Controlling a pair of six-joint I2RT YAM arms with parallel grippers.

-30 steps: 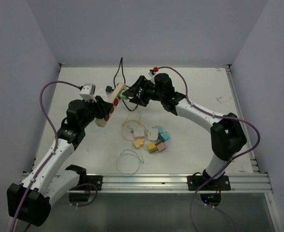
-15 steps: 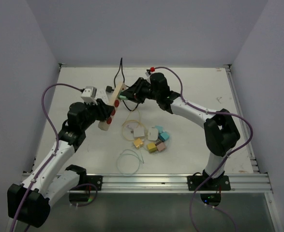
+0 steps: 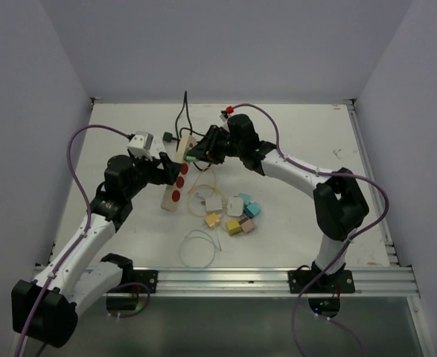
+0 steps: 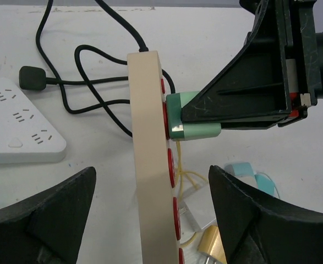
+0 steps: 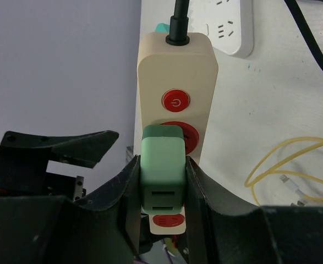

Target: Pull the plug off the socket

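The socket is a beige power strip with red outlets, held up in the air by the plug. A green plug sits in its second outlet, flush against the red face. My right gripper is shut on the green plug, one finger on each side; in the top view it reaches in from the right. My left gripper is open, its fingers wide on both sides of the strip without touching it; in the top view it lies just left of the strip.
A black cable runs from the strip's far end toward the back. A white triangular power strip and a black plug lie to the left. A yellow cable, several small chargers and a clear cable loop lie nearer.
My right gripper closed on the green plug. My left gripper then opened and let go of the strip, whose near end swung down and to the right.
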